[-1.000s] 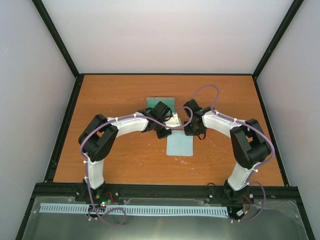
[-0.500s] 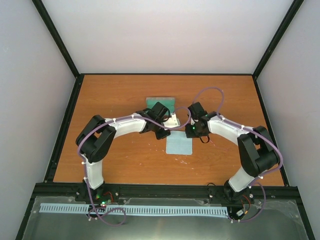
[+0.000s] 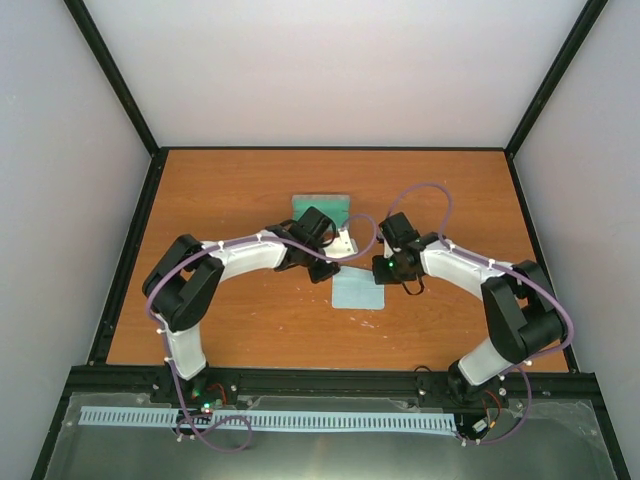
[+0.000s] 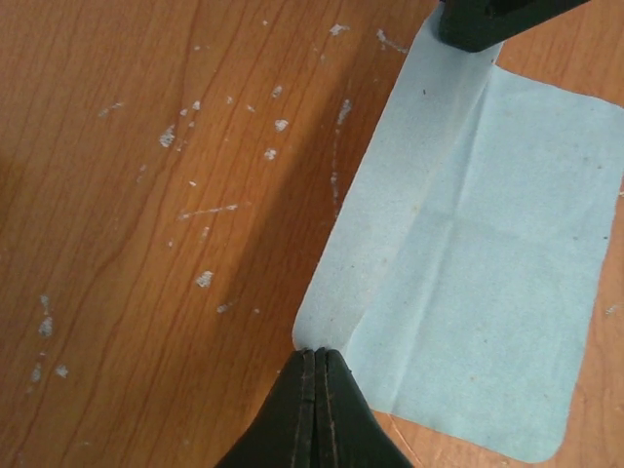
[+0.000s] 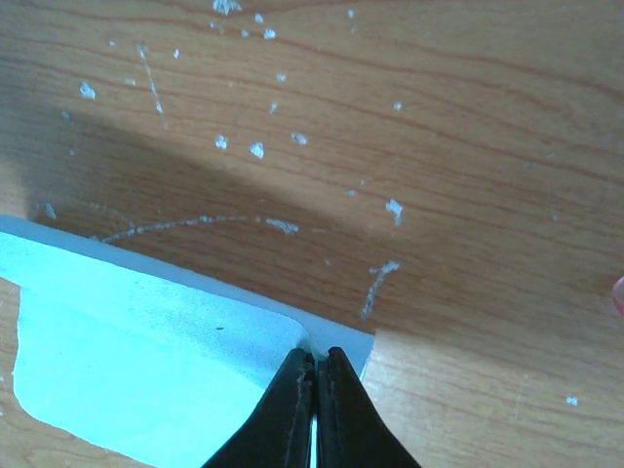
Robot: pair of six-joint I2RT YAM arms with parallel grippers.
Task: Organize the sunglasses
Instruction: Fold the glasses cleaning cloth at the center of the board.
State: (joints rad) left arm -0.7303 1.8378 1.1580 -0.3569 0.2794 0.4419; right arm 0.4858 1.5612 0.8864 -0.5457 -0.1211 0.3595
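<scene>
A light blue cloth (image 3: 358, 292) lies on the wooden table between both arms. My left gripper (image 3: 330, 270) is shut on its far left corner, and the left wrist view shows the closed tips (image 4: 317, 351) pinching the cloth (image 4: 478, 263) at its rounded corner. My right gripper (image 3: 382, 268) is shut on the far right corner; in the right wrist view its tips (image 5: 314, 353) grip the cloth (image 5: 127, 361), which is raised a little and casts a shadow. A pink sliver (image 5: 619, 292) at the right edge of that view may be the sunglasses; otherwise they are hidden.
The grey case with teal lining (image 3: 318, 203) lies just beyond the left wrist, partly hidden by it. The right gripper's black body (image 4: 487, 19) shows at the top of the left wrist view. Black frame rails (image 3: 130, 240) border the table.
Both grippers have moved a little toward the near edge while holding the cloth's far corners. The right arm's elbow has swung outward to the right. The cloth looks shorter from front to back.
</scene>
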